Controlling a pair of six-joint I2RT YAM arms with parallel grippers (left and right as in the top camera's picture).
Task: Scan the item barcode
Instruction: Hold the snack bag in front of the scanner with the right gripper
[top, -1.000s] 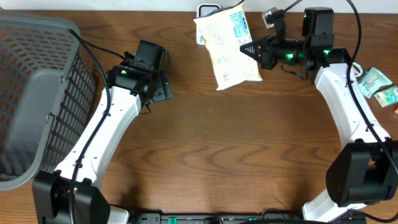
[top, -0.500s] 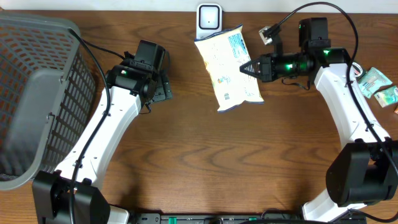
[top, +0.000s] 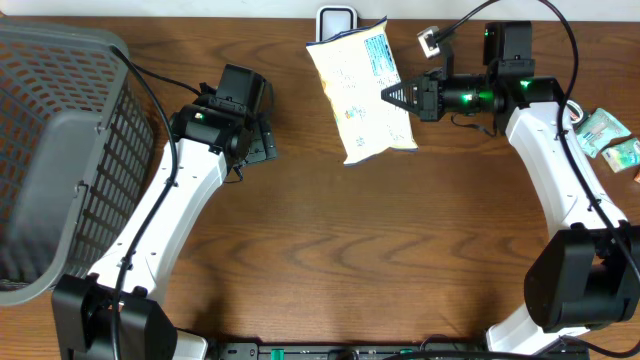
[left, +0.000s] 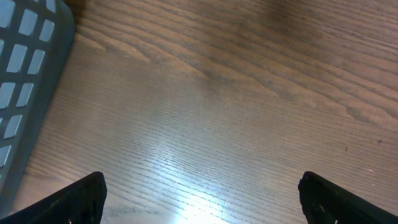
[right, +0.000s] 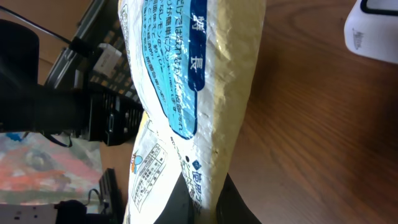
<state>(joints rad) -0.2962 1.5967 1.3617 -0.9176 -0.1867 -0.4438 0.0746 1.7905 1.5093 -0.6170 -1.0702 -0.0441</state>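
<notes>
The wood-grained table (top: 330, 250) is glossy, with a grey plastic lattice basket (top: 60, 150) on its left. The pillowy, crinkled snack bag (top: 355, 100) hangs just beside the small white scanner (top: 337, 16). The right gripper (top: 388, 95) pinches its edge, a thin hold on slick film, so it might slip or twist the barcode (unseen here) away. The left gripper (left: 199, 196) is spread wide and empty.

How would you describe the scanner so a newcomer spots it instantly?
Look to the far edge of the wooden table, mid-width. The scanner sits there, beyond the yellow bag in the right gripper. It is the only white box with a dark window.
</notes>
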